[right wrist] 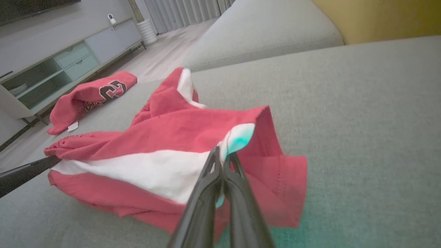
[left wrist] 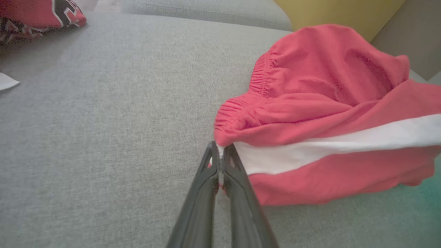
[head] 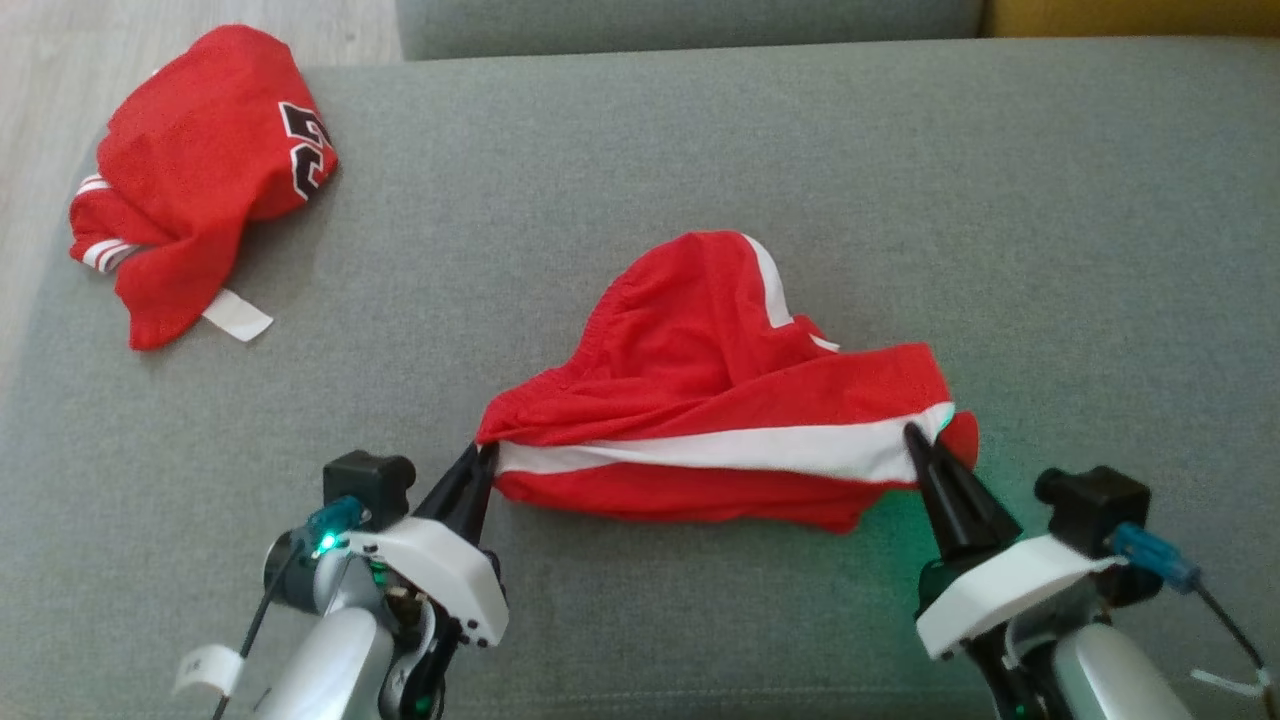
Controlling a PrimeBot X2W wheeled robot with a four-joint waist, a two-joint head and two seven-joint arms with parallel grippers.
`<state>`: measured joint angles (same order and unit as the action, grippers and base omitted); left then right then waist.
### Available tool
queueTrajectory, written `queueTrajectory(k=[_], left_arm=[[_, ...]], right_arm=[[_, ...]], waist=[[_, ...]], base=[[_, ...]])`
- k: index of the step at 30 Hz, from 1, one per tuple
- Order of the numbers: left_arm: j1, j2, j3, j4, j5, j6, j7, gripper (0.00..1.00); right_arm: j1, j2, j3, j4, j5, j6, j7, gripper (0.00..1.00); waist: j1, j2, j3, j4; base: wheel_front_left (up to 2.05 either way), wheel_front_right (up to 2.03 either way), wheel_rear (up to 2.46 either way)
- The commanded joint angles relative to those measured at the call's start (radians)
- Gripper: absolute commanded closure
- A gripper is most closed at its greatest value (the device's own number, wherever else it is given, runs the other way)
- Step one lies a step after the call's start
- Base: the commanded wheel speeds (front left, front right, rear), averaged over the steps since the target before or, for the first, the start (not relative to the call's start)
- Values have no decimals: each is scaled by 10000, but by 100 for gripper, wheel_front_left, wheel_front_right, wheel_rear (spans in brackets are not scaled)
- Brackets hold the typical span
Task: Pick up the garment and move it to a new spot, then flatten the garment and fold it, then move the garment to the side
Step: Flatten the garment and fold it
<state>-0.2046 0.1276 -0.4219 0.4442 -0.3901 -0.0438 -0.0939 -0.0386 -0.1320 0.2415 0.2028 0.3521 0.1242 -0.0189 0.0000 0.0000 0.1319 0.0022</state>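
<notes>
Head view: the red garment [head: 700, 390] lies bunched in the middle of the grey sofa seat [head: 700, 150], stretched along its white stripe between both grippers. The left gripper [head: 482, 452] is clenched on the stripe's left end and the right gripper [head: 918, 435] on its right end. A red jersey [head: 200, 170] sits well apart at the seat's far left edge, beside the floor [head: 50, 80]. Bare seat lies open beyond the garment and to its right.

Left wrist view: the fingers [left wrist: 203, 186] press together where the gathered waistband meets the stripe. The garment's far end is cut off by the frame.

Right wrist view: the closed fingers [right wrist: 203, 199] pinch the stripe's green-lit tip, and a loose hem hangs past them. A cabinet [right wrist: 51, 65] stands beyond the seat's edge. The folds under the stripe are partly hidden by the fingers.
</notes>
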Motion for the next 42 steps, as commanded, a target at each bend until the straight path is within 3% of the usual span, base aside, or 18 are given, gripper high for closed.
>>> queueTrajectory(k=[1,8,14,23,26,30,33,42], left_arm=[[-239,192,290,-405,-45,72,-171,100],[-293,214,328,-1329,-20,194,-512,100],[-519,387,402,-3061,102,408,-378,100],[-1173,1018,804,-6724,323,782,609,100],[-1592,1257,965,-7376,287,784,1162,100],[-2339,1402,1179,-7021,-41,659,1811,100],[-3131,1554,1228,-6116,-150,434,2187,100],[-7338,1579,1222,-2816,314,-143,2189,100]], right_arm=[[-510,-106,165,-436,6,65,-200,100],[-719,-79,-47,-1328,-304,65,-1046,100],[-1057,-35,-388,-2405,-746,65,-1595,100],[-1453,-22,-818,-4544,-1229,65,-1634,100],[-1536,-83,-906,-4950,-1353,65,-1319,100],[-1979,-117,-883,-4728,-1361,65,-905,100],[-2734,-227,-696,-3897,-1367,65,-760,100],[-7300,221,-654,114,-1515,65,-1927,100]], waist=[[0,0,-59,5],[0,0,-592,27],[0,0,-1209,26],[0,0,-1683,28],[0,0,-1650,27],[0,0,-1387,-44],[0,0,-929,-166],[0,0,1007,-713]], base=[[0,0,0],[0,0,0],[0,0,0],[0,0,0],[0,0,0],[0,0,0],[0,0,0],[0,0,0]])
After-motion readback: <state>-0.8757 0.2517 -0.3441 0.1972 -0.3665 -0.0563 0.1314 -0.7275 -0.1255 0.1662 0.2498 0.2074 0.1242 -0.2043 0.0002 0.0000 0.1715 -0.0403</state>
